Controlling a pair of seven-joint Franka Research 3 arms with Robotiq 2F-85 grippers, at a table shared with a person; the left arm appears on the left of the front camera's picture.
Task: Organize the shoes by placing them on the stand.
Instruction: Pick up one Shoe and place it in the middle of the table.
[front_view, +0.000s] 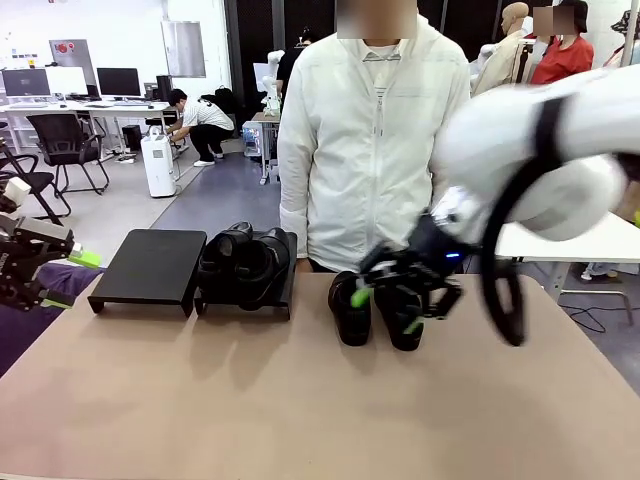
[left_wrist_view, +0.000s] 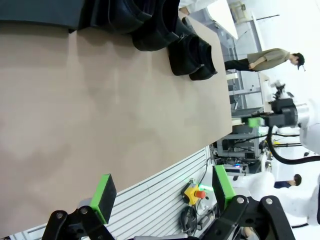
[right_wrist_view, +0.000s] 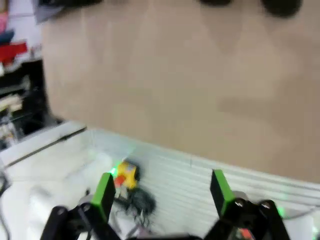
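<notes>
On smooth tan table (front_view: 300, 410), glossy rounded black loafers (front_view: 348, 312), flat matte stand (front_view: 150, 262)

Bright even indoor light, soft shadows near the shoes (front_view: 350, 318) on the table (front_view: 300, 420), right arm (front_view: 560, 130) motion-blurred, right wrist view blurred throughout.

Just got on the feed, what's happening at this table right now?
The robot is sorting shoes onto two black stands. One pair of shoes already sits on the right stand; the left stand has none yet. The other pair stands on the table, in front of a person in a white jacket. The right hand hangs open near that pair, holding nothing. The left hand is open, off at the table's side.
</notes>
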